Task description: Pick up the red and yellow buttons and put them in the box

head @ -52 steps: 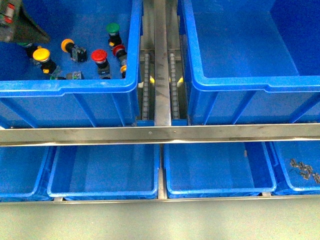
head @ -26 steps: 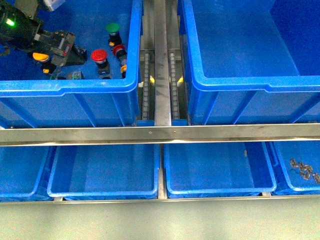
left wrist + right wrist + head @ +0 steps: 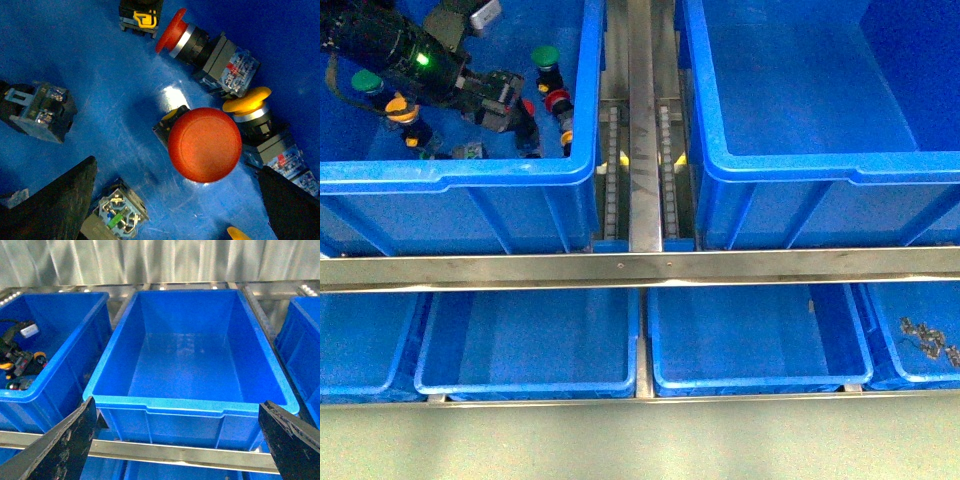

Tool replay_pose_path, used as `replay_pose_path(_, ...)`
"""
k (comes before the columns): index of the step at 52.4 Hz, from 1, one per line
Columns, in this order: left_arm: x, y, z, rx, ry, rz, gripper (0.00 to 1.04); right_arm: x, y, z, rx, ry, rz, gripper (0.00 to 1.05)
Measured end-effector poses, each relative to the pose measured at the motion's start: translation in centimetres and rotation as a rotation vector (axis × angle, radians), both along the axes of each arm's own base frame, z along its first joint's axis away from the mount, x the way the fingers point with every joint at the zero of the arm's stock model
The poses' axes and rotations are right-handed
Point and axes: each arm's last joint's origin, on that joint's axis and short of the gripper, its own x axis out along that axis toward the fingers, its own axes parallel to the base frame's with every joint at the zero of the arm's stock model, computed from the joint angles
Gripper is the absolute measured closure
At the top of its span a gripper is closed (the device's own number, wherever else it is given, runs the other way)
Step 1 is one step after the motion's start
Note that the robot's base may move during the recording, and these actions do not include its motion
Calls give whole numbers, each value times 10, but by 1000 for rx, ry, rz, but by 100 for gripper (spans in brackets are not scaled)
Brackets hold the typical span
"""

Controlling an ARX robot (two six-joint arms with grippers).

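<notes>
Reaching further across the left crate [image 3: 470, 172] than half a second ago, hiding the upright red button [image 3: 205, 144] from the front view beneath the left gripper [image 3: 177, 167]. Straddles that cap with wide-open jaws, gripping nothing. Crowded by a lying red button [image 3: 200, 42], a yellow button [image 3: 247, 100] and a green-capped switch [image 3: 545, 58] nearby. Holds the right gripper [image 3: 177, 407] spread and bare, facing the empty box [image 3: 225, 407].

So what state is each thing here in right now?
Left tool: open, holding nothing.
Right tool: open, holding nothing.
Red round-capped plastic button: upright, not gripped.
Second red-capped button: lying on its side.
Yellow-capped button: lying on its side.
Large deep blue plastic crate: empty.
</notes>
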Motion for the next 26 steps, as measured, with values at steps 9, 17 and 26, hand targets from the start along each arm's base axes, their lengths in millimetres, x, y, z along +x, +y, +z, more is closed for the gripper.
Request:
replay_pose_path(9, 10, -11, -10, -8, 15, -6, 8, 0, 0, 0, 0, 0, 0, 7)
replay_pose_path(17, 13, -18, -16, -23, 35, 2, 8, 0, 0, 0, 0, 0, 0, 7)
replay_pose_path(26, 14, -19, -17, -39, 47, 10, 21, 0, 0, 0, 0, 0, 0, 7)
